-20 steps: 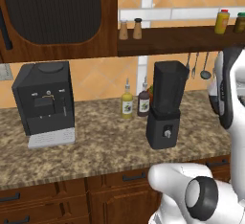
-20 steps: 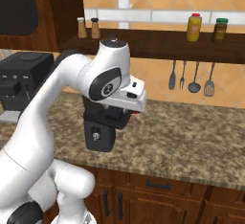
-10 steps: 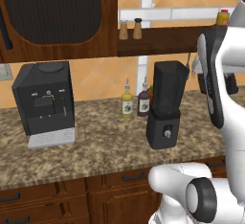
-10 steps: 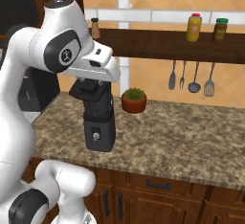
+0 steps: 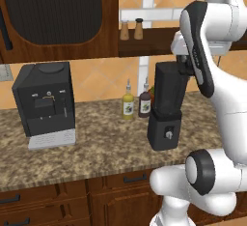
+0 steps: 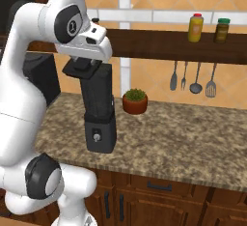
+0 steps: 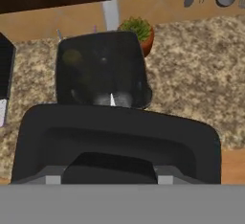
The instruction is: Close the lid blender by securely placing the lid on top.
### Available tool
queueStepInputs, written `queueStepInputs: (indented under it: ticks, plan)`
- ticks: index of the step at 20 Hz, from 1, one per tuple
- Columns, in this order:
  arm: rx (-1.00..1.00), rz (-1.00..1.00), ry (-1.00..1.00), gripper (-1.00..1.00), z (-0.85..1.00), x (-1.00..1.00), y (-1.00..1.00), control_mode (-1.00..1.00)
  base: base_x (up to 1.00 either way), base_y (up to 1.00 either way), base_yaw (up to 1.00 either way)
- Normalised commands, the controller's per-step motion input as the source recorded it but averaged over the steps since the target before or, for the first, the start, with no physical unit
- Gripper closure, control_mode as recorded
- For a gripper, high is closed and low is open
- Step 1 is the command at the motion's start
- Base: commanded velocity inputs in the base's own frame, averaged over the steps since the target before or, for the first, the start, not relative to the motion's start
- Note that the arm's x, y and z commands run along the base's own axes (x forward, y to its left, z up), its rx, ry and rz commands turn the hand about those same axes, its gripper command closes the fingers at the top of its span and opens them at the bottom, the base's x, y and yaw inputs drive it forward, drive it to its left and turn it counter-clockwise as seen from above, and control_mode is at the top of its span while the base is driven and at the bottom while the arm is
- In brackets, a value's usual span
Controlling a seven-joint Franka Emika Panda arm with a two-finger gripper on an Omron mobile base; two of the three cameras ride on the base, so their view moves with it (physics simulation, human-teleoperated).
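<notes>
I held the small flat black squarish lid (image 7: 117,141) clamped in the claw (image 6: 84,65), just above the tall dark translucent blender (image 5: 166,106) on the speckled stone desk (image 6: 193,133). I judged it should be squared over the rim, then lowered level and pressed. The hand view showed the jar's open mouth past the lid; the right base view showed the gap from the side.
</notes>
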Motion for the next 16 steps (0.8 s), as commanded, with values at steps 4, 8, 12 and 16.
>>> queueStepInputs:
  ticks: [4,8,12,16]
  plan:
    - [0.02,0.08,0.06,1.0,-0.6,0.96,0.26,-1.0,0.0,0.0,0.0]
    - [-0.01,0.04,0.03,1.0,-0.47,0.67,0.09,-1.0,0.0,0.0,0.0]
    - [-0.02,0.08,0.0,1.0,-0.01,0.55,0.0,-1.0,0.0,0.0,0.0]
    - [-0.01,0.12,0.0,1.0,-0.03,0.59,-0.08,-1.0,0.0,0.0,0.0]
